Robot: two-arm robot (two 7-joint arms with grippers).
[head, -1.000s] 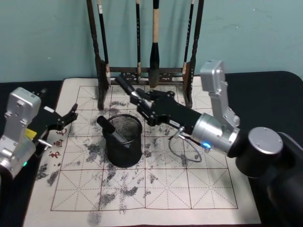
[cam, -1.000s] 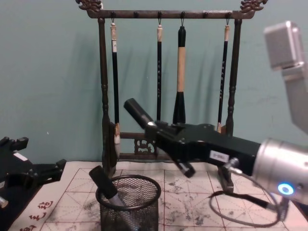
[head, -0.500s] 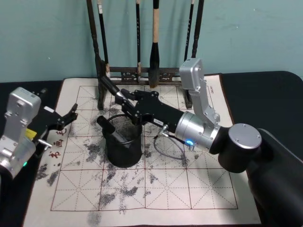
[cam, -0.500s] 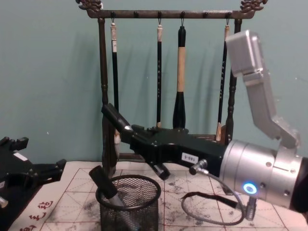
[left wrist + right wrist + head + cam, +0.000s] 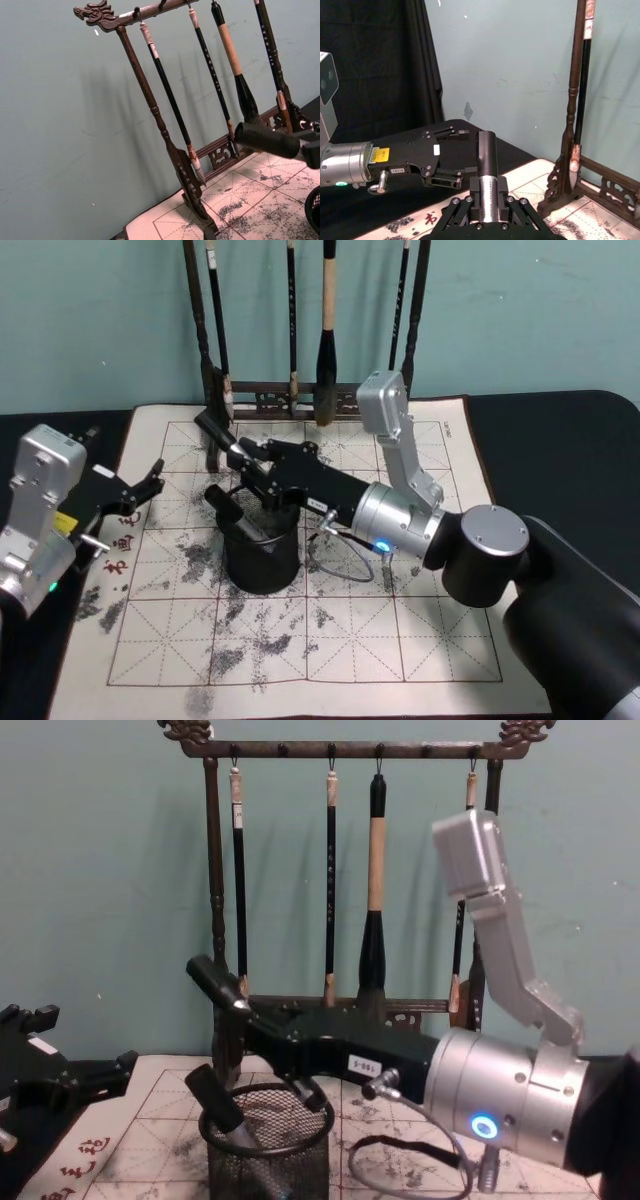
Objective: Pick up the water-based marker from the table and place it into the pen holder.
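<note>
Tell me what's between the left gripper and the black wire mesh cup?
Between left gripper and black mesh cup: just ink-smudged grid paper, in head view.

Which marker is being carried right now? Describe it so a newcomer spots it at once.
On the ink-spotted calligraphy mat stands a black mesh pen holder. Above its rim, the right end effector grips a dark marker angled up toward the brush rack. Unlike the other marker leaning inside the cup, this one is in the air.
</note>
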